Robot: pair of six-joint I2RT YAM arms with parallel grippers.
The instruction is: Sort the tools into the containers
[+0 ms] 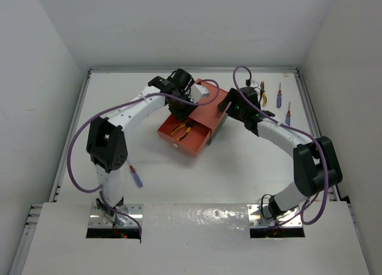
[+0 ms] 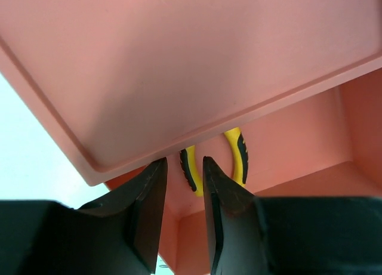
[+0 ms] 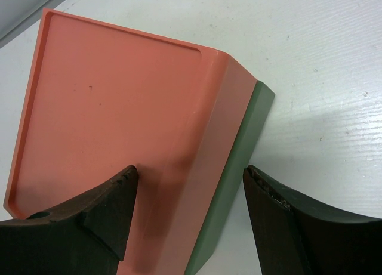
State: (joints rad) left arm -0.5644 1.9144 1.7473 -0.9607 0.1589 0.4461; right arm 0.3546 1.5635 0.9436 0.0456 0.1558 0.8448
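- Left gripper [image 2: 184,161]: jaws a crack apart, empty. The pliers [image 2: 242,164] lie in the salmon-red drawer [image 1: 194,144] below it.
- Open wider, then lift straight up, clear of the box lip.
- Right gripper [image 3: 190,169]: wide open, empty, over the stack's [image 3: 119,96] corner. Brace there.

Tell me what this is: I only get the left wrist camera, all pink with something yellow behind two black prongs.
Observer: From above: pliers, lying in the pulled-out drawer of a salmon-red box.
Operator: What's the other arm doing?
Observer: The right gripper has its jaws wide astride a corner of that box, which sits on a green box.
Operator: Any tools left out?
Observer: Three screwdrivers lie on the table: one by the left arm, two far right.
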